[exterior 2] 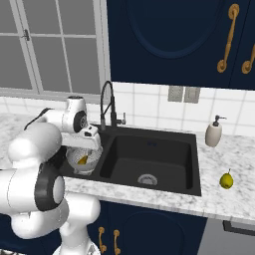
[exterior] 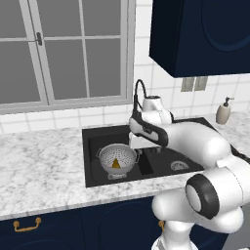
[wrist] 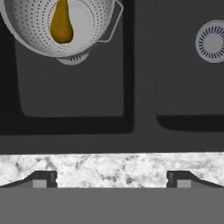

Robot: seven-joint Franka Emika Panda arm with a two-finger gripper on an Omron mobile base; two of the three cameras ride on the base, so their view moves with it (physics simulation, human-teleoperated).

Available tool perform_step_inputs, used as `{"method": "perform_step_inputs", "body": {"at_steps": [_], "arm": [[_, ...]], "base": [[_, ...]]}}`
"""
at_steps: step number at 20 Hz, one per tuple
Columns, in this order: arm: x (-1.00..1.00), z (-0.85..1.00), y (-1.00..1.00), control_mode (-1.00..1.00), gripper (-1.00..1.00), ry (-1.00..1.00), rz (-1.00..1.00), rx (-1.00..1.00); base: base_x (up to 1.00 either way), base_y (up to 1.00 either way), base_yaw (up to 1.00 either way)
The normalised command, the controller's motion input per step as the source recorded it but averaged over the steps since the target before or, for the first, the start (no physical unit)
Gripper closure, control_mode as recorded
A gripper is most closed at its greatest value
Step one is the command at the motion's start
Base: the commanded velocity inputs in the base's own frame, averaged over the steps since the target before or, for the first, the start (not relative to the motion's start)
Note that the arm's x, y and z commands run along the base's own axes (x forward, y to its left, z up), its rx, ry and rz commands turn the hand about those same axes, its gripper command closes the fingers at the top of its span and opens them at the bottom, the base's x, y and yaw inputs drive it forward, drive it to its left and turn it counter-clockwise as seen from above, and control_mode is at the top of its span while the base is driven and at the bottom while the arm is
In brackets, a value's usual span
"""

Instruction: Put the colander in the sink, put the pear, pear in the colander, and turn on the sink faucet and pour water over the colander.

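Observation:
The silver colander sits in the left basin of the black sink. A brownish-orange pear lies inside it. The yellow-green pear rests on the counter to the right of the sink. At the back of the sink rises the black gooseneck faucet, with no water running. My gripper hangs open and empty above the sink's front edge, beside the colander and apart from it.
A beige soap dispenser stands on the marble counter behind the sink's right corner. The right basin holds a round drain. Dark wall cabinets hang overhead, and a window lies behind.

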Motion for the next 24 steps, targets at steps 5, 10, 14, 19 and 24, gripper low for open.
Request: {"method": "perform_step_inputs", "body": {"at_steps": [5, 10, 14, 19, 24], "arm": [[-0.56, 0.26, -1.0, -1.0, -1.0, 0.0, 0.0, 0.0], [-0.28, 0.2, -1.0, -1.0, -1.0, 0.0, 0.0, 0.0], [0.0, 0.13, -1.0, -1.0, -1.0, 0.0, -0.02, 0.0], [0.08, 0.09, -1.0, -1.0, -1.0, 0.0, -0.01, 0.0], [0.27, 0.01, -1.0, -1.0, -1.0, 0.0, 0.0, 0.0]], "base": [[0.0, 0.0, 0.0], [0.0, 0.0, 0.0], [0.0, 0.0, 0.0], [0.0, 0.0, 0.0], [0.0, 0.0, 0.0]]}}
